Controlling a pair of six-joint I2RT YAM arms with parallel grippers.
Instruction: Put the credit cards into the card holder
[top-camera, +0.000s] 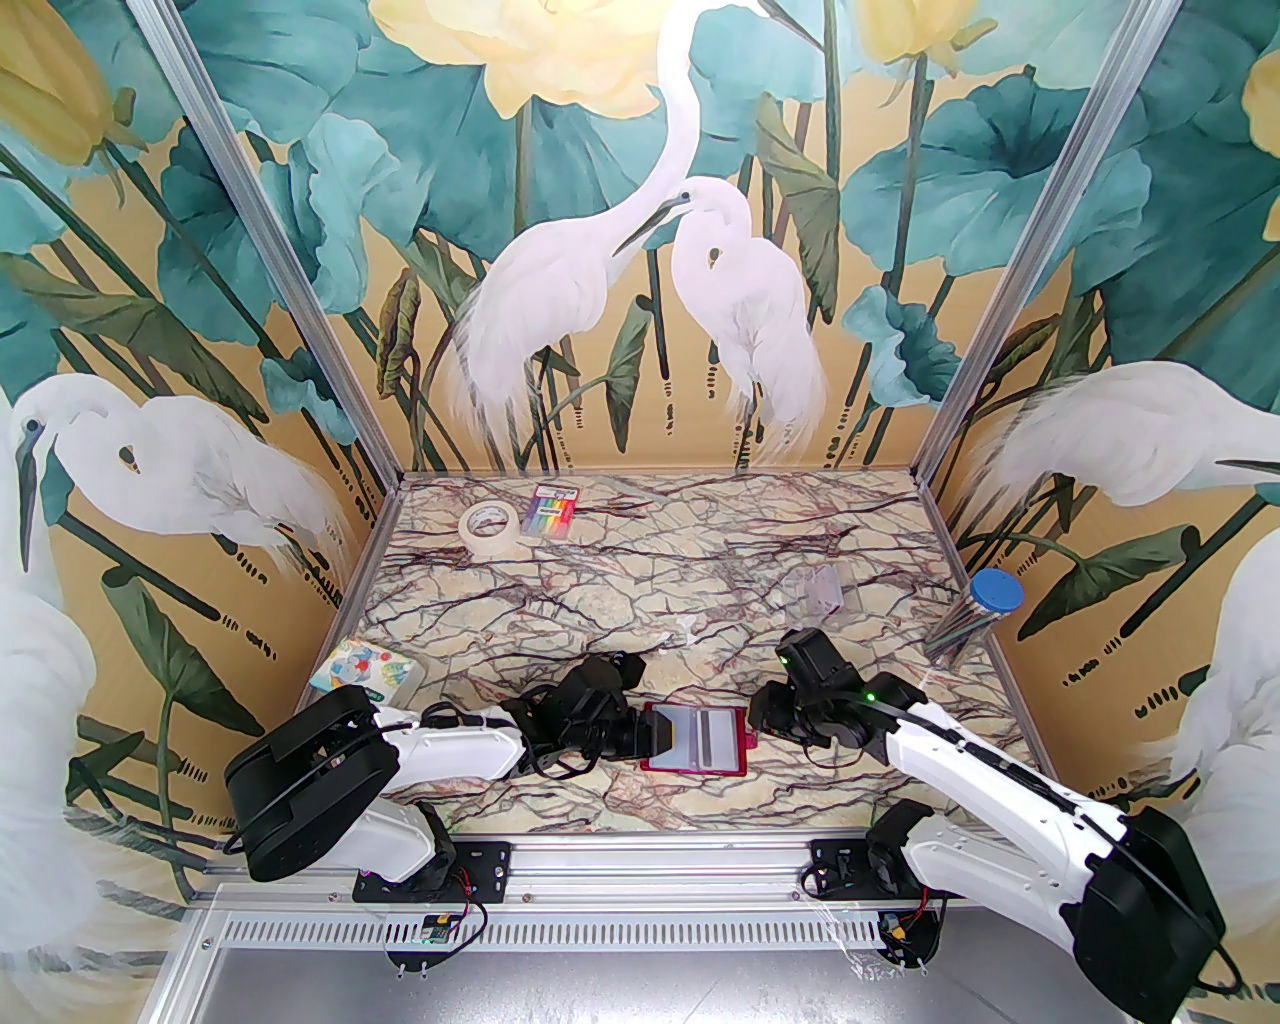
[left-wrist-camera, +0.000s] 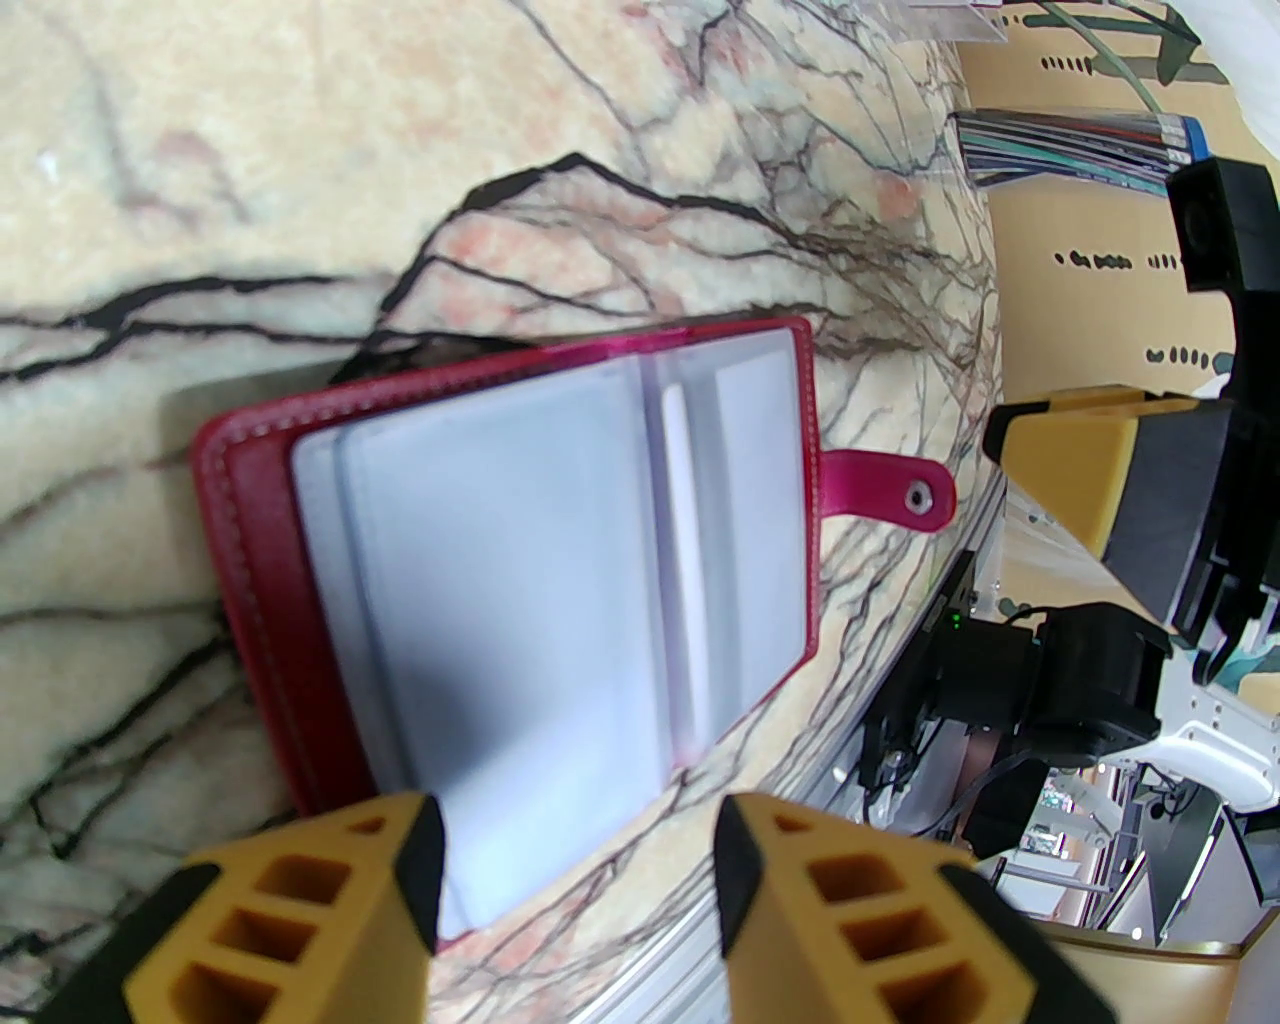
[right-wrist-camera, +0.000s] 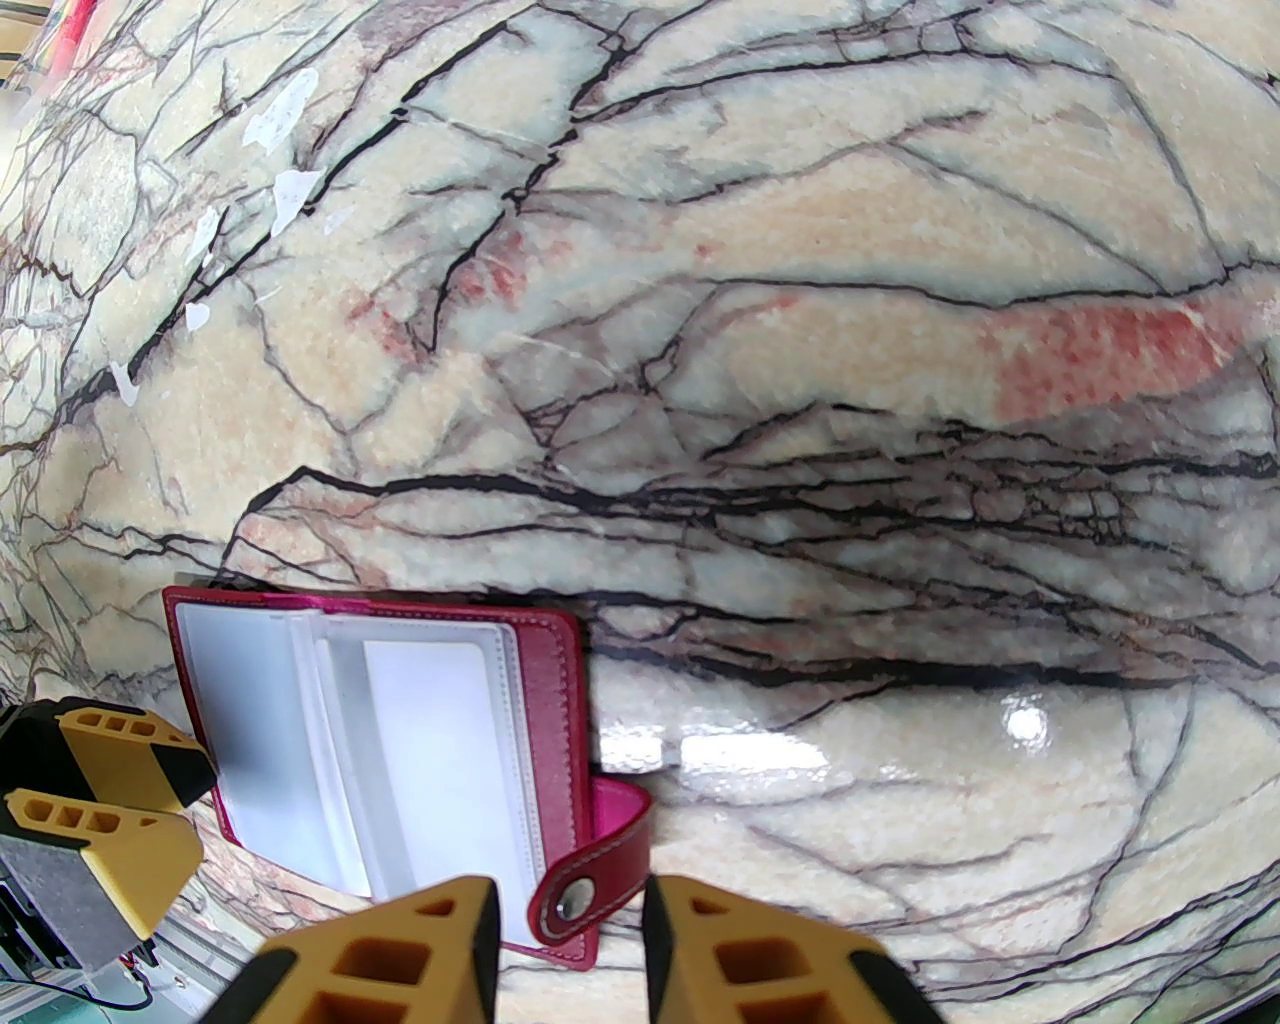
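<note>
Looking down on a glossy table, cream marble print crossed by dark veins and a few red blotches. Sitting boxed in by walls painted with white egrets and teal lotus leaves, framed by aluminium posts.

Finding from above, left to right: a soft patterned tissue pack by the left wall; a tape roll just beside a rainbow-striped packet at the far edge; a small clear case right of centre; a clear tube with a blue cap standing by the right wall.

Lying open and flat near the front edge, between the arms: the wallet, dark red, leather-look, book-shaped.

Hovering at its left edge: the left gripper, holding its yellow ribbed fingers apart, clamping nothing, letting table and front rail show through the gap in the left wrist view.

Hanging at its right edge: the right gripper, also spreading its fingers, with the snap tab just ahead of the gap, not pinched.

Getting from the wrist views what the top view is blurring: frosted plastic sleeves fanning from the spine, pale stitching along the border, a round metal snap. Seeing, from the right wrist, what looks like a pale card in one sleeve; being unable to tell about the others.
</note>
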